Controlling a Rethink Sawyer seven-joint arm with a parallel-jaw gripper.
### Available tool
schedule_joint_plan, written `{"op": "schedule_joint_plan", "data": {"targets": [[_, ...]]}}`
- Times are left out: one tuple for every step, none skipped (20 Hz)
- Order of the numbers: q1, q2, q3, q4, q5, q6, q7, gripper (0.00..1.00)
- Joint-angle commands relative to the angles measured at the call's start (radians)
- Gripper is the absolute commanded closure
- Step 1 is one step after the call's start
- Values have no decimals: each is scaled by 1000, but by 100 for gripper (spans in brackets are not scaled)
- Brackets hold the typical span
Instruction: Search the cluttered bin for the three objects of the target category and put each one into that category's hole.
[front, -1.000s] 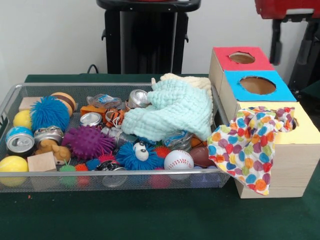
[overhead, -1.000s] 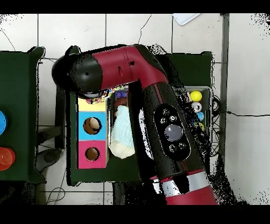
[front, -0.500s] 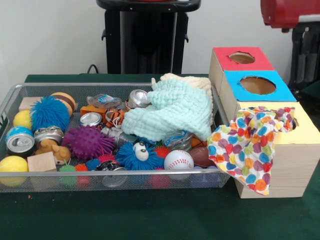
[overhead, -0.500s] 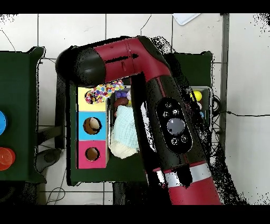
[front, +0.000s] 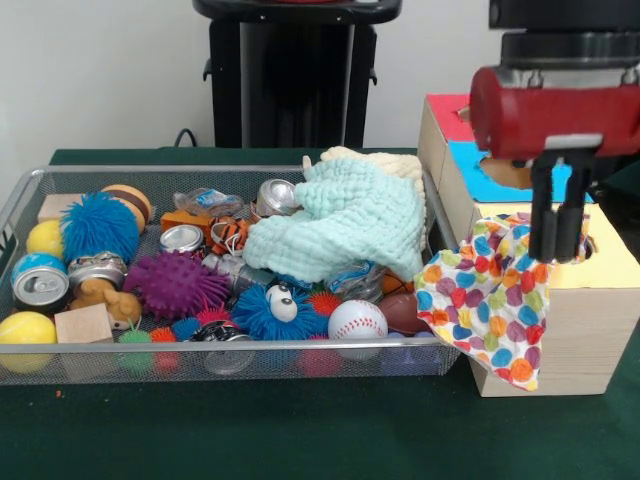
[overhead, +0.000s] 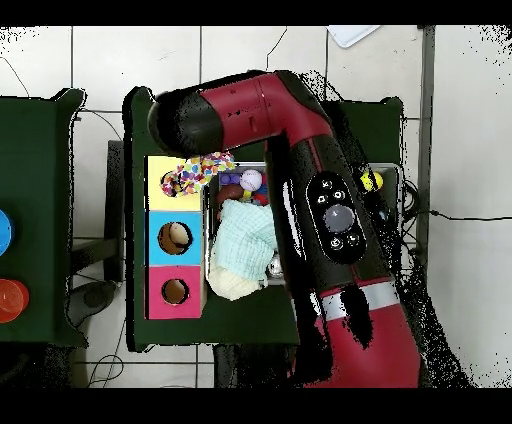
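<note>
In the front view we see the gripper (front: 559, 250) hanging over the yellow-topped box (front: 612, 262), its two dark fingers (front: 543, 215) close together with only a thin gap between them, narrow and holding nothing that we can make out; their tips end just above the polka-dot cloth (front: 490, 300), and we cannot tell whether they touch it. That cloth is stuffed partly into the yellow box's hole and spills down the box's front and left side toward the wire bin (front: 30, 185). Behind the yellow box stand the blue-topped box (front: 470, 170) and the red-topped box (front: 445, 110), both partly hidden by the red wrist; from overhead we see a round hole in each, and something pale shows inside the blue one's hole (overhead: 175, 237). The bin is crowded: a mint-green knitted cloth (front: 345, 220) lies heaped at its right end over a cream cloth (front: 395, 165), with a baseball (front: 357, 320), a blue fuzzy toy with eyes (front: 270, 308), a purple spiky ball (front: 175, 283), a blue fuzzy ball (front: 98, 225), several drink cans (front: 40, 283), two yellow balls (front: 25, 330) and a wooden block (front: 83, 325) spread across the rest. From overhead the red arm (overhead: 300, 180) covers much of the bin.
</note>
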Motion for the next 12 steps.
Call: {"op": "schedule_joint_plan", "data": {"targets": [[-42, 110, 44, -31, -112, -54, -377, 100], [-43, 114, 42, -31, -117, -61, -378, 100], [-44, 119, 43, -39, -121, -59, -387, 100], [-43, 119, 40, -38, -125, -58, -388, 100], [-42, 120, 35, -40, -128, -49, -389, 100], [-41, 115, 31, -37, -128, -40, -389, 100], [-43, 110, 30, -32, -122, -28, -391, 100], [-40, 105, 26, -27, -113, -9, -382, 100], [-37, 111, 27, -35, -105, 17, -384, 100], [-32, 110, 22, -28, -92, 44, -372, 100], [-31, 108, 20, -20, -69, 76, -352, 100], [-28, 101, 20, -12, -62, 84, -346, 100]]}}
